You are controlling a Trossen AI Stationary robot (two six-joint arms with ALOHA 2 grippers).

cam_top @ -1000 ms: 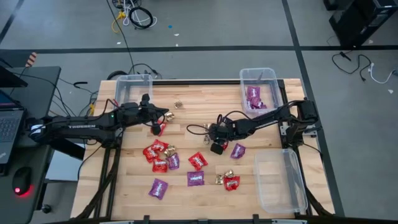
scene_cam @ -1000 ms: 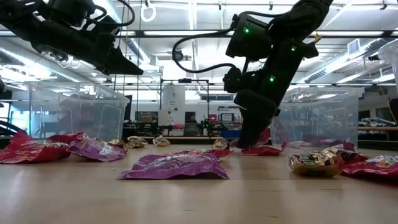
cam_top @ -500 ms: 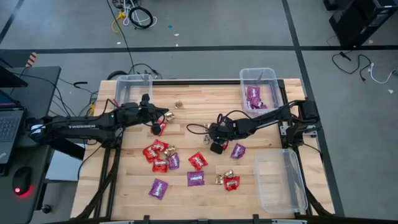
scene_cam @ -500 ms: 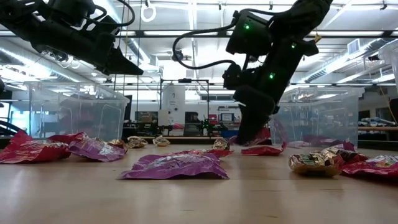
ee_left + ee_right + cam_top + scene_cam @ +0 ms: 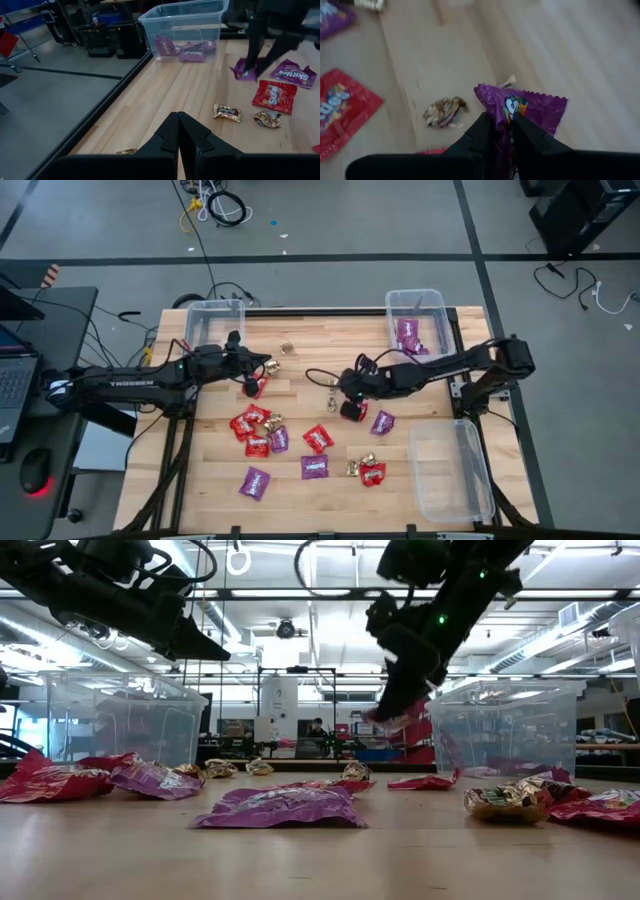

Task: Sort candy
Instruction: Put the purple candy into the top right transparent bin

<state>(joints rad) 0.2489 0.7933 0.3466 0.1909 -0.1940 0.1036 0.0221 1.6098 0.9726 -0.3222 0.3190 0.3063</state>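
Pinching a purple packet (image 5: 527,112) between its two dark fingers (image 5: 480,132), the right gripper (image 5: 350,409) hangs above the middle of the wooden table (image 5: 310,350). In the right wrist view the wrapper's crimped edge sticks out past the fingertips and the rest of it fans out to one side, so only a corner is actually clamped. From the low view the packet is clear of the tabletop, dangling under the gripper in front of a clear bin (image 5: 515,725).

The left gripper (image 5: 250,386) sits over the left half of the table, near the far-left bin (image 5: 214,320), with its fingers (image 5: 175,135) pressed together and nothing between them.

The rest of the candy is still scattered on the wood. A bunch of red packets (image 5: 247,423) lies near the left-centre, with a purple one (image 5: 278,440) and a gold piece (image 5: 272,421) tucked in beside them. Another red packet (image 5: 318,438) and a purple packet (image 5: 314,467) lie just nearer than the held one, and a purple packet (image 5: 383,422) rests just right of the right gripper. A lone purple packet (image 5: 254,482) sits at the near left. A gold piece (image 5: 287,348) lies alone on the far side.

The far-right bin (image 5: 417,320) already has purple packets (image 5: 408,338) inside. The near-right bin (image 5: 450,470) stands at the table's right edge.
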